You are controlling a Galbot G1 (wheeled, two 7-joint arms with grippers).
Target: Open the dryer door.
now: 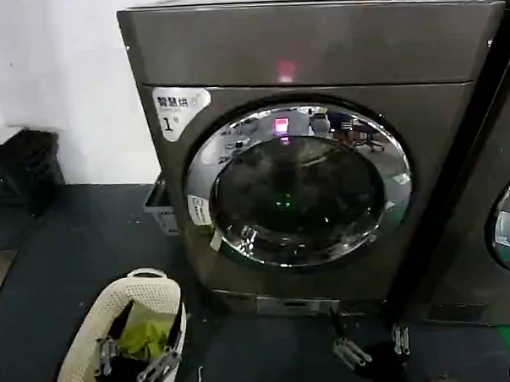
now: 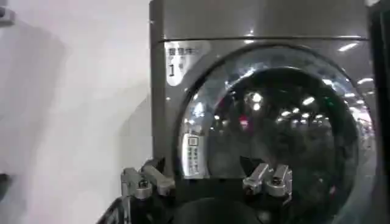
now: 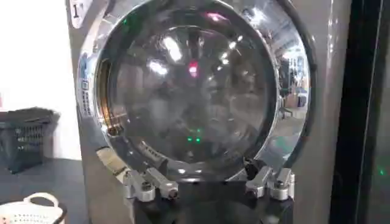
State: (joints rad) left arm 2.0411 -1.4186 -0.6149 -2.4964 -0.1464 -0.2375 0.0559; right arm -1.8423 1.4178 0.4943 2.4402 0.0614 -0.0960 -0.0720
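Dryer: big boxy dark bronze-grey front-loading machine [image 1: 316, 44] with a white "1" label and a small pink light, standing against the white wall, straight ahead of me.
Dryer door: large round door [image 1: 299, 185], wide shiny chrome ring around dark tinted glass, lying flush in the machine's front; I judge it closed, the task not yet begun.
Neighbouring machine: similar dark machine [image 1: 493, 223] on my right, partly seen; not my concern.
Laundry basket: white woven plastic basket [image 1: 84, 355] on the dark floor, low on my left, holding yellow-green cloth.
Right claw: my right gripper [image 1: 369, 345], low before the machine's base, fingers apart and holding nothing; I judge it held ready, facing the door.
Left claw: my left gripper [image 1: 135, 361], hanging over the basket, fingers apart, empty, waiting.
Right wrist view: shows a gap with a brassy edge at the door's rim beside the wall, likely the place to pull.
Left wrist view: shows a printed sticker [image 2: 191, 155] on the chrome ring.
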